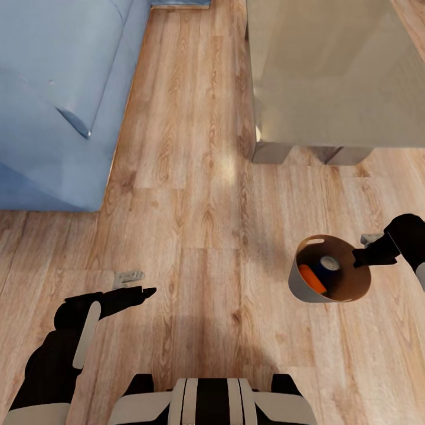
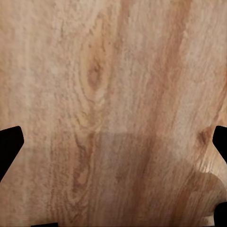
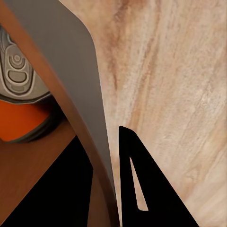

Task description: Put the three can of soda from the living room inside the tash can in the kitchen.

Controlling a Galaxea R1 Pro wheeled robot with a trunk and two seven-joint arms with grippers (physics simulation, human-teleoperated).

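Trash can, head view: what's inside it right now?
The trash can holds an orange soda can and a dark blue soda can. The right gripper clamps its rim. The wall hides the rest; a third can isn't visible.

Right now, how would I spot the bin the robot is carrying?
Start at the pale low table, then look down the wood floor to the right gripper. It pinches the rim of the trash can, a small round tub with soda cans inside.

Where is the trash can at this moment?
In the head view, the trash can hangs at the right, above the wood floor, its rim pinched by the right claw.
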